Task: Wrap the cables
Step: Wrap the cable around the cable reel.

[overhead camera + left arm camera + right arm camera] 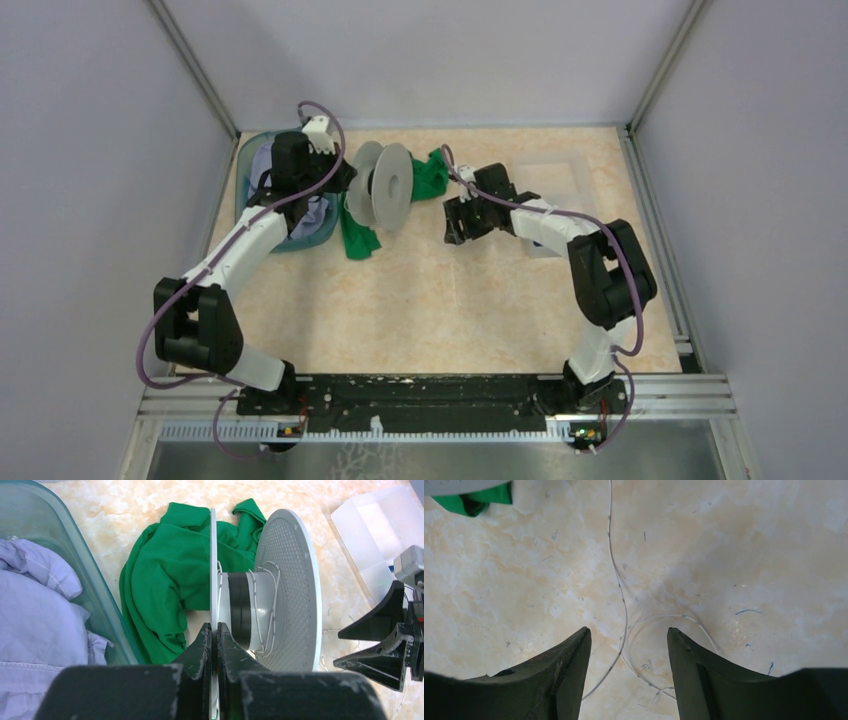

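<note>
One cable (616,573) between right tool's (628,629) jaws.

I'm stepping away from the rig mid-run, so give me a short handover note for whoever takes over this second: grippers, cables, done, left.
Left gripper: shut on the near flange of the spool, holding it on edge by the green cloth.
Right gripper: open, low over the table, fingers either side of the whitish cable, not gripping it.
Done: a few loose turns of whitish cable on the spool's core, beside a dark band that may be wound cable; cannot tell.
Left: pick up the loose length curling on the table and wind it on.
</note>
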{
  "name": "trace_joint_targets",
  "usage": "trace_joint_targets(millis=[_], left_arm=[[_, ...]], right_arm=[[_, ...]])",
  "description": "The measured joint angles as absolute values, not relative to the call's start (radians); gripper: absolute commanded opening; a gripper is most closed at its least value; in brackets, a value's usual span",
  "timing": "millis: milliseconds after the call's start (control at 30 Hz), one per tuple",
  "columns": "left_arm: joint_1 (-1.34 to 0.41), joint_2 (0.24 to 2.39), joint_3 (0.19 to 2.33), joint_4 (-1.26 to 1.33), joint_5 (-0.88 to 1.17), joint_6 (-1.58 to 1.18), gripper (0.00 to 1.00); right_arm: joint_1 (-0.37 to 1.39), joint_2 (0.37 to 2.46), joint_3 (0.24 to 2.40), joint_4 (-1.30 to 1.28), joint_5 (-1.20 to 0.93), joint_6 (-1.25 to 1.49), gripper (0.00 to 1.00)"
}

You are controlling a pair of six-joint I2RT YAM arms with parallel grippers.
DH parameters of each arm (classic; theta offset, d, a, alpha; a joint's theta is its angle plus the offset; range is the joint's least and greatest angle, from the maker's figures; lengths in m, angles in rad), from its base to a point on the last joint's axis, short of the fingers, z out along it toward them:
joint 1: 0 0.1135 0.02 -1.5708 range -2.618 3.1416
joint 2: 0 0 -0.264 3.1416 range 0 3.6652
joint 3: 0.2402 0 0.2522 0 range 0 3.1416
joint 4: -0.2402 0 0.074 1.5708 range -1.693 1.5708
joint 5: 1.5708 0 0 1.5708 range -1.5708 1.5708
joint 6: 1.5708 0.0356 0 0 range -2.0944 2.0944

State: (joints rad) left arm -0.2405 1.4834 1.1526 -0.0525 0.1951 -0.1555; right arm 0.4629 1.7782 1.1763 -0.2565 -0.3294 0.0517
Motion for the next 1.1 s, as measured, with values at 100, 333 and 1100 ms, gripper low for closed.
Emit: trace_joint_targets(millis=[100, 333, 1100], left_arm=[[-0.241, 1.483, 1.153, -0.048, 0.178, -0.155, 0.0], [-0.242, 1.483, 1.153, -0.043, 0.13, -0.138, 0.0], [-0.314, 1.516, 1.179, -0.01, -0.019, -0.062, 0.0]], right_arm=[[0.467, 1.778, 1.152, -0.264, -0.34, 0.052, 0.57], [0.482, 1.778, 1.079, -0.277, -0.396, 0.049, 0.25], [0.633, 1.665, 1.493, -0.675, -0.83, -0.269, 0.0]])
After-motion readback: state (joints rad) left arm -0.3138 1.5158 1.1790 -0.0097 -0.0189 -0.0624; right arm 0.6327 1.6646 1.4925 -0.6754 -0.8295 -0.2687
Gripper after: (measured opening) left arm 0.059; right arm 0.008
